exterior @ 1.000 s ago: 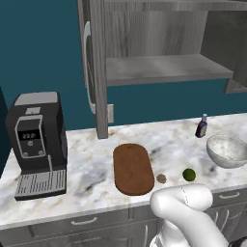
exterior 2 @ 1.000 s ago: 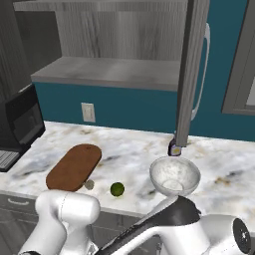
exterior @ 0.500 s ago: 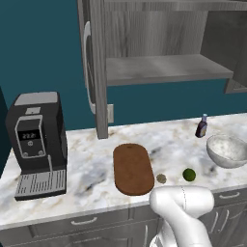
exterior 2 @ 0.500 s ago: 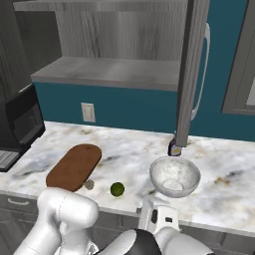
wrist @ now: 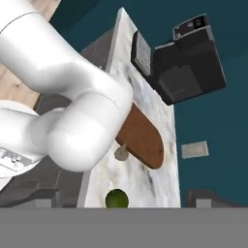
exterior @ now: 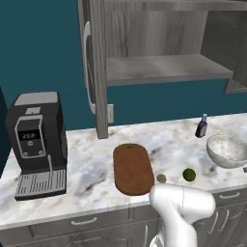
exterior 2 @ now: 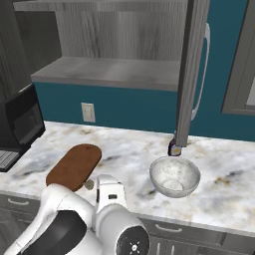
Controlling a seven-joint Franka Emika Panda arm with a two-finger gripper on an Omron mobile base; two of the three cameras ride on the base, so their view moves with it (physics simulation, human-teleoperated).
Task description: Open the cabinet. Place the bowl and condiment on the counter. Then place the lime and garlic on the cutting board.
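I see the cabinet (exterior: 159,53) across the top of the left base view with its doors swung open; one door edge comes down to the counter (exterior: 87,169) at centre left, and the shelf inside is bare. The marble counter runs across the middle of the frame, its front edge just above the drawers. A black coffee machine (exterior: 37,142) fills the left end. The cutting board (exterior: 132,169) lies in the centre with open marble on either side. The bowl (exterior: 227,150) sits at the right edge near the front lip, and the condiment bottle (exterior: 201,126) stands just behind it. The lime (exterior: 189,174) and the garlic (exterior: 161,178) lie off the board, close to its right end, near the front edge. I read the gripper as fully spread, holding nothing.
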